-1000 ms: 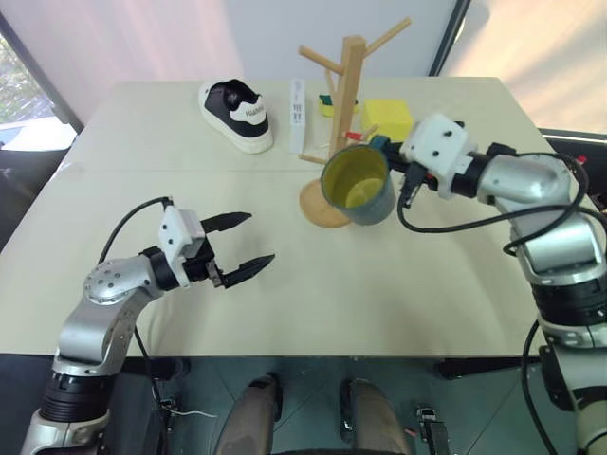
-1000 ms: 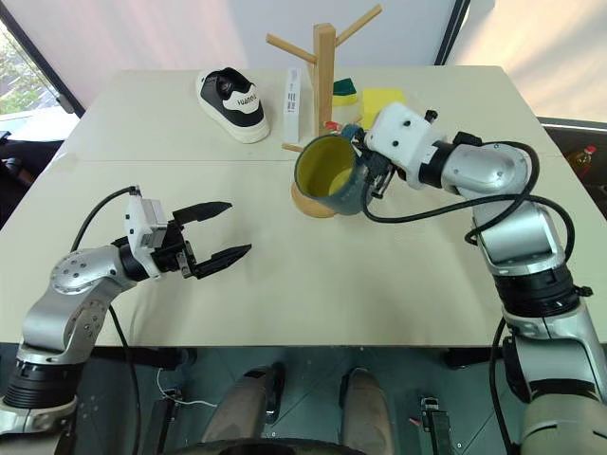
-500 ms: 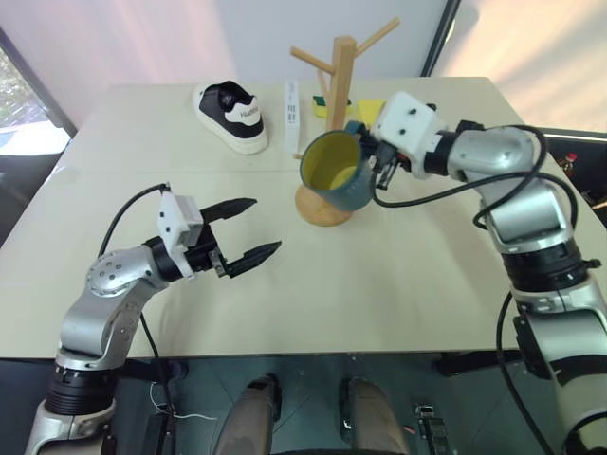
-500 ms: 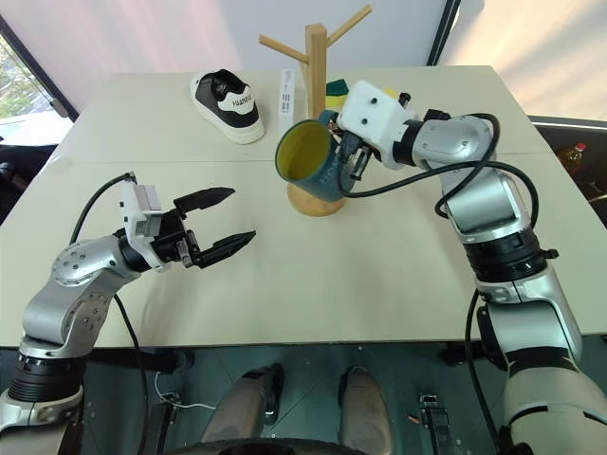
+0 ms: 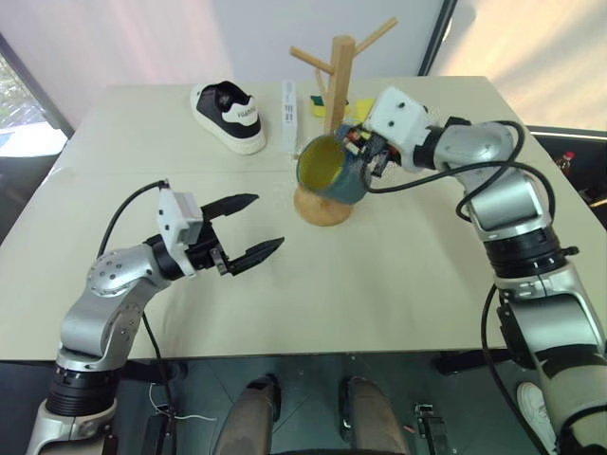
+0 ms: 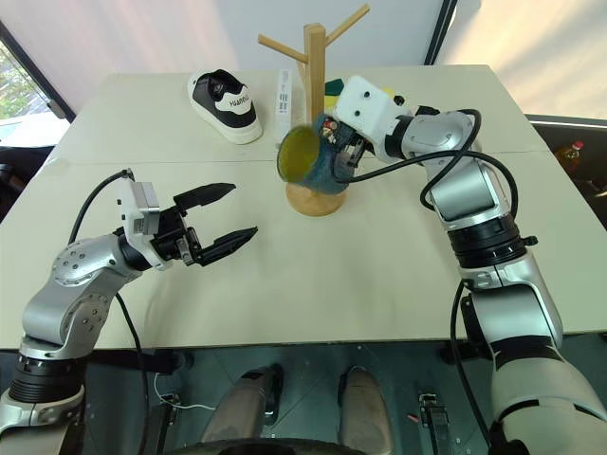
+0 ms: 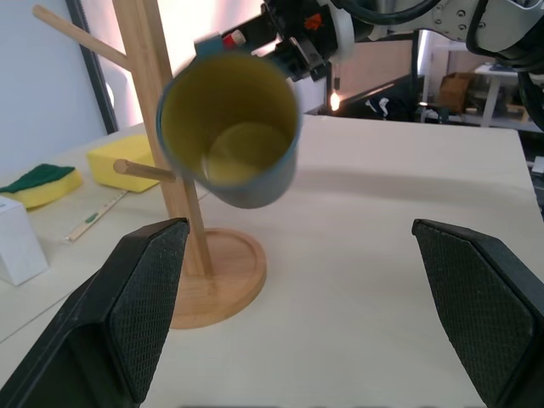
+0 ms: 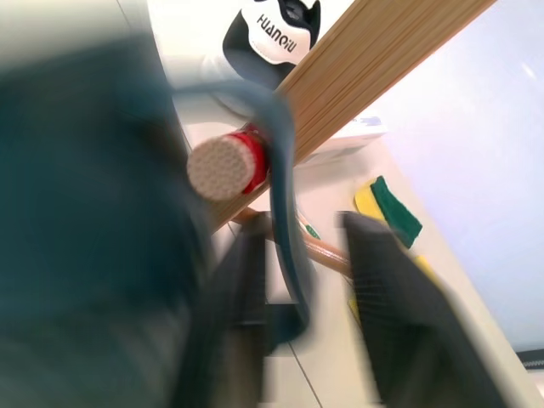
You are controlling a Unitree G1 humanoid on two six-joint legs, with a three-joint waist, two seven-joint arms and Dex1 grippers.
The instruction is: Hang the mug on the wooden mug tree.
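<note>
1. The mug (image 5: 332, 171), teal outside and yellow-green inside, is hanging tilted on the wooden mug tree (image 5: 334, 114), its mouth facing toward me and its body sitting above the round disc base.
2. In the right wrist view I am seeing the mug's loop handle (image 8: 280, 153) looping over a red-tipped peg (image 8: 223, 166) of the tree, with the post running diagonally behind it.
3. The right gripper (image 8: 297, 297) is sitting at the handle with its two fingers parted either side of the loop; they are standing a little apart, and I cannot tell whether they are pressing on the handle at all.
4. The left gripper (image 5: 254, 230) is hovering over the table (image 5: 379, 284) well apart from the tree, its fingers spread wide and holding nothing.
5. In the left wrist view the mug is showing between those wide black fingers (image 7: 144, 297), beside the post.
6. Behind the tree I am looking at a black-and-white sneaker (image 5: 228, 114), a long white box lying flat, and a yellow sponge (image 7: 140, 157) lying near the far edge of the table.
</note>
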